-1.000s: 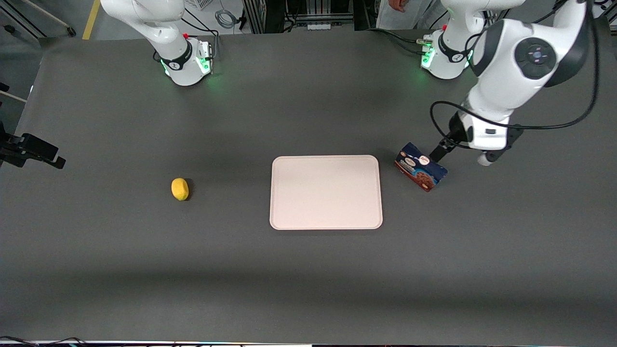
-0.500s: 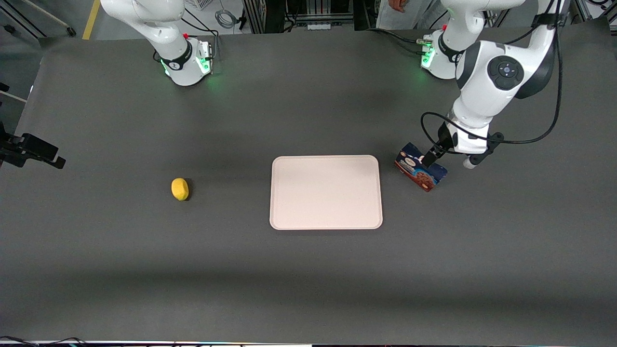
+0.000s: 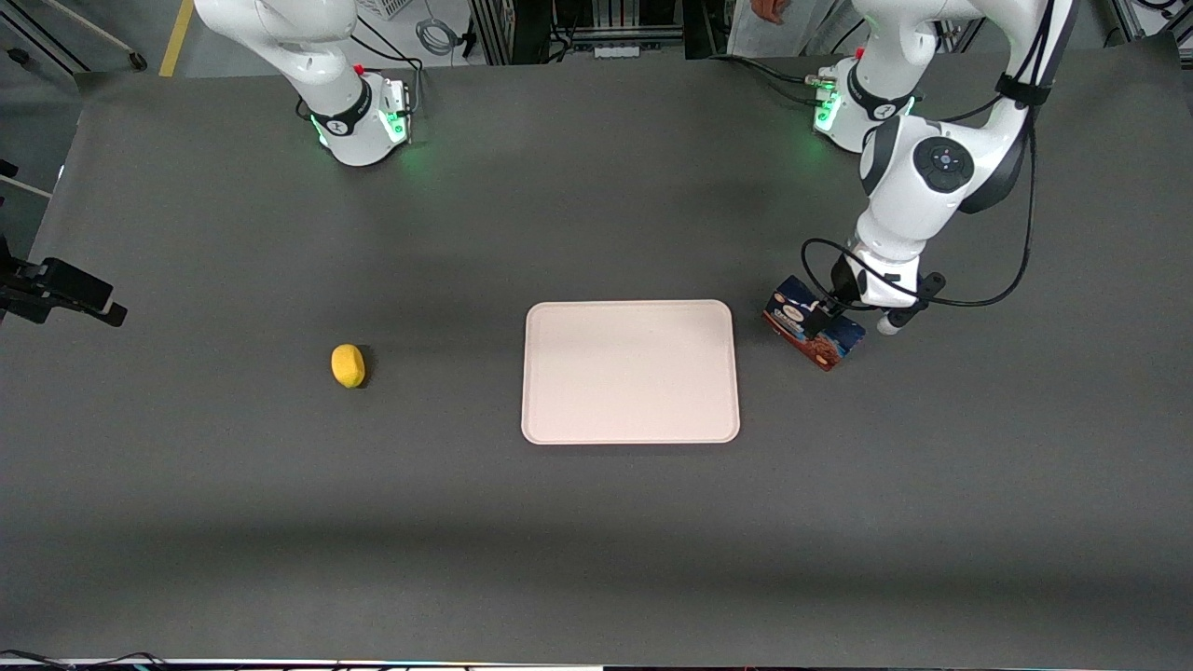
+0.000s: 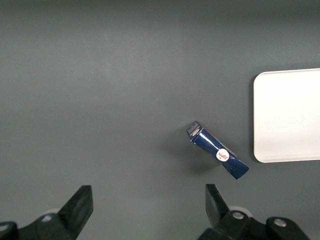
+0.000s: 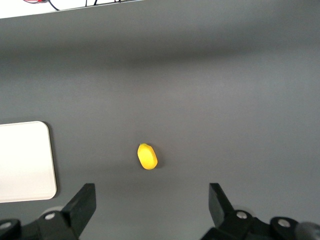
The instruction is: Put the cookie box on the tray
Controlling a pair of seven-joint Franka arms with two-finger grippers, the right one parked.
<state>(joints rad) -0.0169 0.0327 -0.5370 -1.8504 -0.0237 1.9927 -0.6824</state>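
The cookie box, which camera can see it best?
The left wrist view shows the cookie box best: all of it is visible on the table, beside the tray, with the open gripper above it. In the front view the gripper covers part of the box. The right wrist view misses it.

Dark blue cookie box (image 3: 814, 328) (image 4: 218, 150) on table, skewed, just beside pale tray (image 3: 630, 371) (image 4: 287, 115), apart; tray bare.
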